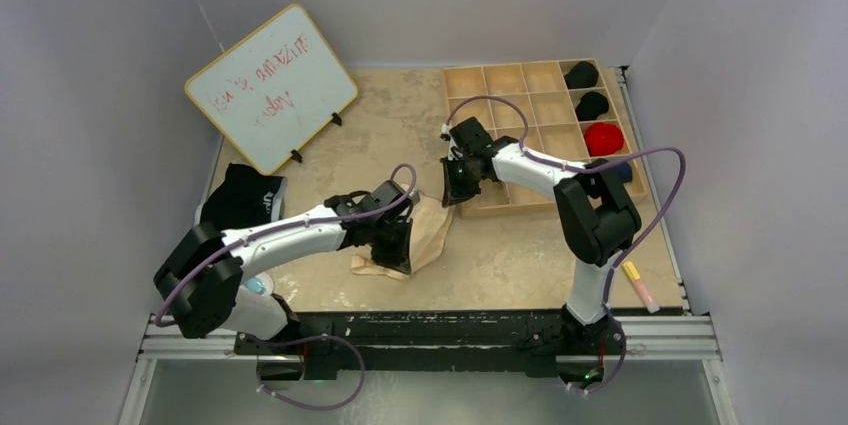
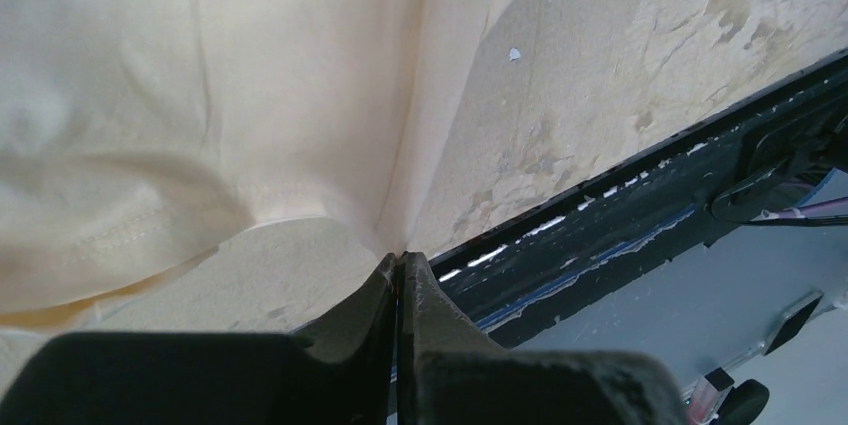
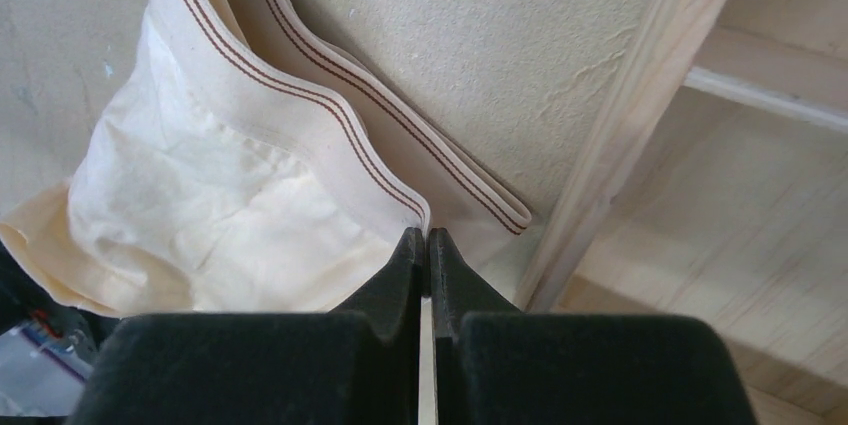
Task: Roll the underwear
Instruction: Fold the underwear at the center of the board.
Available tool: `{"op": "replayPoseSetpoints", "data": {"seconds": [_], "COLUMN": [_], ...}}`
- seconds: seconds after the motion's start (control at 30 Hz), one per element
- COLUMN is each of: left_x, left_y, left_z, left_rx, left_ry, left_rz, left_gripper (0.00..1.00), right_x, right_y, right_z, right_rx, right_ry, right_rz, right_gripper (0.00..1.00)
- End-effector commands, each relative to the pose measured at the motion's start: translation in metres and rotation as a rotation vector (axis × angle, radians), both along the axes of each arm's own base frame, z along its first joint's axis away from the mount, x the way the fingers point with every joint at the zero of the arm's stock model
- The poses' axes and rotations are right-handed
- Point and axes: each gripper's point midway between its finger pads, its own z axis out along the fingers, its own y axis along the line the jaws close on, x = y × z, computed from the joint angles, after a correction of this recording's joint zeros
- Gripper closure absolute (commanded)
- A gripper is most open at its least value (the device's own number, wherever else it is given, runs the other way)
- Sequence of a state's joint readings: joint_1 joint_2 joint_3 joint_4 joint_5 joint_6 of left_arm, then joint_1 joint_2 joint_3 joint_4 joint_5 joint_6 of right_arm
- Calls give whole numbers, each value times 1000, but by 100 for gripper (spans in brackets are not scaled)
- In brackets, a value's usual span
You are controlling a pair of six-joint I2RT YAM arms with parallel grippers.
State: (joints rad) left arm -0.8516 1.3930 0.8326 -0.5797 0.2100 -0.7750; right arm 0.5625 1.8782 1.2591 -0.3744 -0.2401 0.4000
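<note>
The cream underwear [image 1: 428,233] lies crumpled on the table between the two arms. Its waistband [image 3: 300,85] carries brown stripes and points toward the wooden tray. My left gripper [image 1: 396,248] is at the garment's near-left side. In the left wrist view its jaws [image 2: 400,261] are shut, with a fold of cream fabric [image 2: 200,95] drawn tight into the tips. My right gripper [image 1: 455,191] is at the far-right end, shut [image 3: 428,236] on the folded edge of the waistband, close beside the tray's rim [image 3: 610,135].
A wooden compartment tray [image 1: 520,110] stands at the back right, holding two black rolls [image 1: 581,75] [image 1: 591,105] and a red one [image 1: 603,138]. A whiteboard [image 1: 270,85] leans at the back left. A black garment [image 1: 245,197] lies at the left edge, a marker [image 1: 638,285] at the right.
</note>
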Motion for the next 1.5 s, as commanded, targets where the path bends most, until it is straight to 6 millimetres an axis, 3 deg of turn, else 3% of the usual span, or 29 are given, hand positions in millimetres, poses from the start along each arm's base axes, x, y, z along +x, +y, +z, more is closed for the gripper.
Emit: {"op": "replayPoseSetpoints", "data": {"seconds": [0.0,0.2,0.43,0.53,0.63,0.73,0.83,0.9,1.03,1.13,1.3,1.47], "left_x": [-2,-3,4,16,32,51,68,72,67,66,73,77], "left_y": [-13,-21,-52,-33,-3,32,60,72,85,93,97,103], "left_z": [-9,-19,1,15,26,32,31,26,12,2,-1,-11], "left_rx": [-10,-24,-196,-136,-72,-24,9,60,115,98,15,18], "left_ry": [12,9,-16,-93,-162,-197,-218,-222,-195,-173,-158,-128], "left_rz": [-13,3,5,84,182,288,365,397,458,523,613,662], "left_gripper": [100,100,89,74,62,56,51,50,40,34,29,27], "right_x": [17,35,45,50,50,54,51,43,18,5,14,19], "right_y": [-8,-8,-7,-3,3,2,5,18,55,78,91,97], "right_z": [3,1,4,18,32,43,53,64,68,54,32,25], "right_rx": [-60,-98,-116,-93,-53,-57,-24,61,211,239,194,179], "right_ry": [-64,-122,-153,-186,-203,-226,-225,-216,-154,-88,-66,-60], "right_rz": [-6,10,25,37,55,43,25,41,107,156,149,168], "right_gripper": [99,92,89,83,73,57,54,54,55,56,55,55]}}
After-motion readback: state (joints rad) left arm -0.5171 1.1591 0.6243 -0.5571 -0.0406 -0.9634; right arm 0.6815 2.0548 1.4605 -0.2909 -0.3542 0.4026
